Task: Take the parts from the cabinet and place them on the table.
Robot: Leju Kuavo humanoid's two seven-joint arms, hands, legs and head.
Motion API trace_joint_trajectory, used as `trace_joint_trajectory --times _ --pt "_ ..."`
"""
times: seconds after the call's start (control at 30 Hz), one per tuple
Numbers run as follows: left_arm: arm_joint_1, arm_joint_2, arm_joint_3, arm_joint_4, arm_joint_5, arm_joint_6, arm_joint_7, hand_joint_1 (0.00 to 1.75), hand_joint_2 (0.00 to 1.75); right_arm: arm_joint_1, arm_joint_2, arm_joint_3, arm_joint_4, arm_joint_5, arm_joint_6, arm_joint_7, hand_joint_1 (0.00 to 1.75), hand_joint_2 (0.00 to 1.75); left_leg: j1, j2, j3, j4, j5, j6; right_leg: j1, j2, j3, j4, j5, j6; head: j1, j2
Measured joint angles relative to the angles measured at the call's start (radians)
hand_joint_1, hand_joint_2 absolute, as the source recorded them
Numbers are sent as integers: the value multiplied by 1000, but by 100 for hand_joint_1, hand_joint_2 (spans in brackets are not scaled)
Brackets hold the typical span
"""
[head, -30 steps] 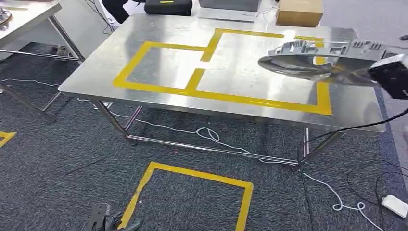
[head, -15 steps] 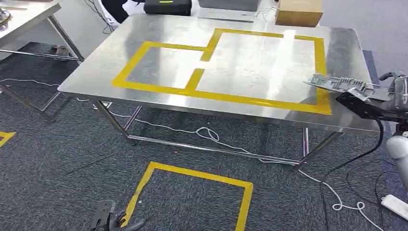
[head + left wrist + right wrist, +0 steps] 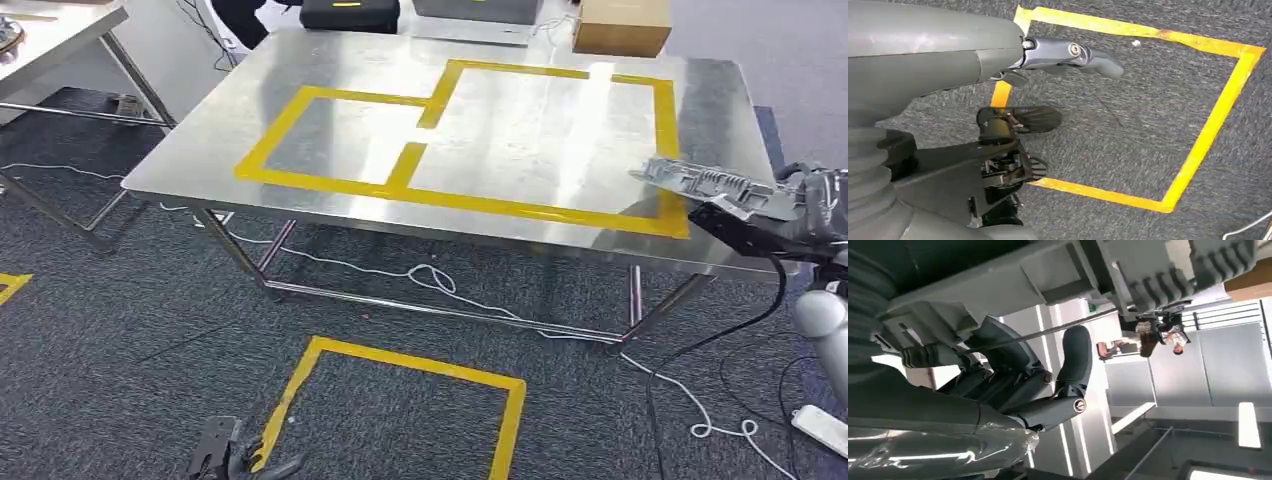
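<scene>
My right hand [image 3: 806,206] grips a flat grey cast metal part [image 3: 708,181] with ribbed edges. The hand holds it just above the right front corner of the steel table [image 3: 330,70], its free end over the yellow tape outline [image 3: 560,211]. In the right wrist view the thumb [image 3: 1074,360] and dark fingers [image 3: 998,371] close around the underside of the part [image 3: 1088,277]. My left hand [image 3: 1068,52] hangs over the carpet with its thumb out and holds nothing.
A cardboard box [image 3: 622,25] and a black case [image 3: 350,12] sit at the table's far edge. A second table [image 3: 50,40] stands far left. Cables [image 3: 430,276], a white power strip [image 3: 825,426] and a yellow tape square [image 3: 400,400] lie on the carpet.
My right arm has come down and drawn back to the right with the part, from high over the table's right side to its right front corner. Little has shifted in the last half second.
</scene>
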State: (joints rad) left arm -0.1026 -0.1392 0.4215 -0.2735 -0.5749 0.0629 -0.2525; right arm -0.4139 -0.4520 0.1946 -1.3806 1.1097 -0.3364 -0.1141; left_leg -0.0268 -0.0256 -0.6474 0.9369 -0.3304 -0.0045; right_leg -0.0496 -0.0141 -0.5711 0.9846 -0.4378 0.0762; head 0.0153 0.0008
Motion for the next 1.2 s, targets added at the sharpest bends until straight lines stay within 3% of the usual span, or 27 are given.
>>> trace_joint_trajectory --times 0.53,0.77,0.83,0.87,0.9,0.97,1.0,1.03,1.07,1.1,1.13,1.17,1.2 --pt "-11 -1 -10 0 -11 -1 6 0 175 -13 25 159 -34 -45 105 -61 175 175 0 0 0 8 -8 5 0 2 4 -1 -1 2 0 0" --pt "-15 -1 -14 -1 -12 -1 9 0 175 -26 52 230 -34 -46 118 -64 175 175 -2 0 0 29 -29 20 0 2 18 -5 -11 17 0 0" --pt "-16 -1 -14 -2 -12 -1 9 0 175 -36 59 246 -34 -46 121 -63 175 175 3 0 10 18 -30 28 1 2 30 -15 -14 26 0 0" --pt "-16 -2 -14 -3 -13 -1 10 0 175 -41 61 252 -33 -46 121 -63 175 175 8 1 21 12 -28 32 2 2 24 4 -26 23 2 0" --pt "-19 -2 -14 -3 -14 -1 10 0 175 -46 62 261 -32 -47 122 -63 175 175 9 1 24 12 -32 38 6 5 -1 55 -57 19 3 0" --pt "-21 -5 -15 -3 -14 -2 10 0 175 -49 64 280 -29 -48 125 -63 175 175 7 1 28 13 -37 44 12 9 -93 231 -134 15 6 0" --pt "-20 -6 -15 -3 -15 -2 11 0 175 -48 66 292 -26 -47 126 -63 175 175 6 0 29 14 -39 44 16 10 -139 308 -156 14 7 0" --pt "-19 -7 -15 -3 -15 -2 12 0 175 -48 68 299 -23 -47 126 -63 175 175 5 -1 32 15 -42 44 18 10 -159 329 -147 12 6 0" --pt "-18 -7 -15 -3 -15 -2 12 0 175 -48 70 303 -22 -47 126 -63 175 175 5 -3 36 16 -45 42 20 10 -152 301 -117 9 6 0" --pt "-19 -7 -15 -3 -15 -2 12 0 175 -49 71 305 -20 -47 126 -63 175 175 5 -6 40 18 -49 39 21 10 -125 233 -70 6 7 0" --pt "-19 -8 -15 -3 -15 -2 12 0 175 -52 72 309 -19 -47 126 -63 175 175 5 -8 45 23 -55 35 20 11 -77 130 -13 3 7 0" --pt "-20 -9 -15 -3 -15 -2 12 0 175 -56 72 314 -19 -47 127 -63 175 175 5 -10 48 30 -62 30 20 15 -35 41 24 0 7 0" --pt "-21 -9 -15 -3 -15 -1 12 0 175 -60 74 321 -18 -48 129 -63 175 175 -1 -11 44 38 -70 22 23 20 -18 25 6 -5 6 0"
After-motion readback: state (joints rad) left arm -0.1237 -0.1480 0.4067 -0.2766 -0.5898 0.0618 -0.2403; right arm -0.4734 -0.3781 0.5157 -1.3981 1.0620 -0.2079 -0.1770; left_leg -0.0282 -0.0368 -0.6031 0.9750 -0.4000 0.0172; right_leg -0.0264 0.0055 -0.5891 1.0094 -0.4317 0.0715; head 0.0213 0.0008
